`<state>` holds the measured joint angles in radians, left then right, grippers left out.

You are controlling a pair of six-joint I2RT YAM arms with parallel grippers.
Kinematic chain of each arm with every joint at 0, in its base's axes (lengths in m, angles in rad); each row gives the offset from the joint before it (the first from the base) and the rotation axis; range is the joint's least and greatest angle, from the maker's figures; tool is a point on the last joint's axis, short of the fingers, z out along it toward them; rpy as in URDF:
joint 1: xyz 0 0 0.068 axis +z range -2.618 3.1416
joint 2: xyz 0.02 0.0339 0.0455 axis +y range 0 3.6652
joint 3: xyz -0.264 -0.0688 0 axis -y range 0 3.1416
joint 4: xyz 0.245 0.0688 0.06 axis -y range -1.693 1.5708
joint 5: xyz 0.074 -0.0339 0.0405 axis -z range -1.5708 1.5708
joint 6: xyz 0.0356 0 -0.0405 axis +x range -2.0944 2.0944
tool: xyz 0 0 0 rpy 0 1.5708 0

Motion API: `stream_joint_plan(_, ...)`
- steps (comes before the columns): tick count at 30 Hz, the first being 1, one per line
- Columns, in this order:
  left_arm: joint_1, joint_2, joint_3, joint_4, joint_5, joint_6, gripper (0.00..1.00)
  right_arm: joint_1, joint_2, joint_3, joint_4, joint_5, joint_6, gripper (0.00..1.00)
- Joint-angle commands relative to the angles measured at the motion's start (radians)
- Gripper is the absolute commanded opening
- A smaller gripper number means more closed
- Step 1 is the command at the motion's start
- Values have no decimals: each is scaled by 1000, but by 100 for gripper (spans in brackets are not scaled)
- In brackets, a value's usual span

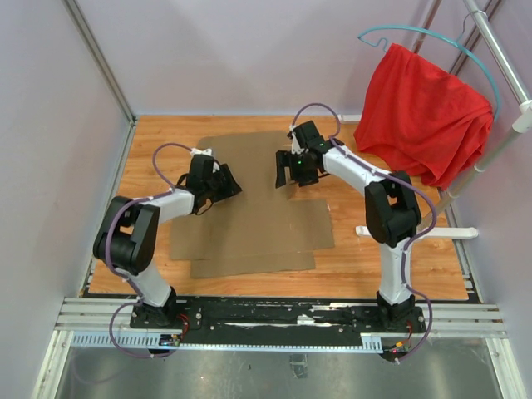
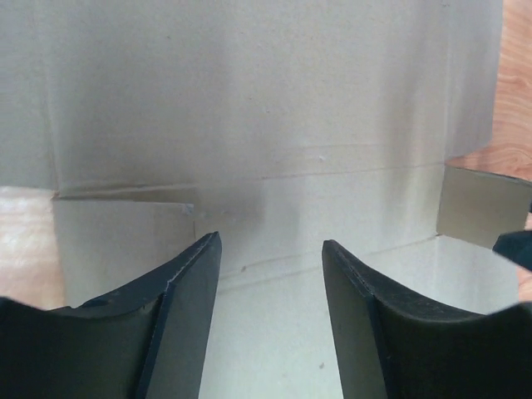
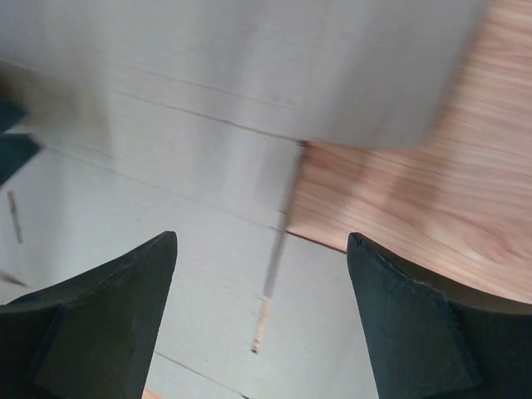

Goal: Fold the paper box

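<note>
On the wood-grain table (image 1: 416, 266), the creased paper box (image 1: 249, 224) lies under left tool (image 2: 270, 243) and right tool (image 3: 262, 239), both parted.

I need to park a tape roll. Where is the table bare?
Near right corner of the table, between the right arm and white stand foot. Also the far left corner beside the paper box. Crowded mid-table: left gripper and right gripper hover over the sheet.
</note>
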<state>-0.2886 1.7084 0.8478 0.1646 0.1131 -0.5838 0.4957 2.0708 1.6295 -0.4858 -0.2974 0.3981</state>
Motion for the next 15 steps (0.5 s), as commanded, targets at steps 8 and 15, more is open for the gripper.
stream_joint_plan(8,-1,-309,4,-271,-197,62,66,-43,-141,-67,-142,196,-100,86)
stream_joint_plan(15,1,-452,-77,-302,-261,31,68,-45,-220,-171,-108,215,-86,86)
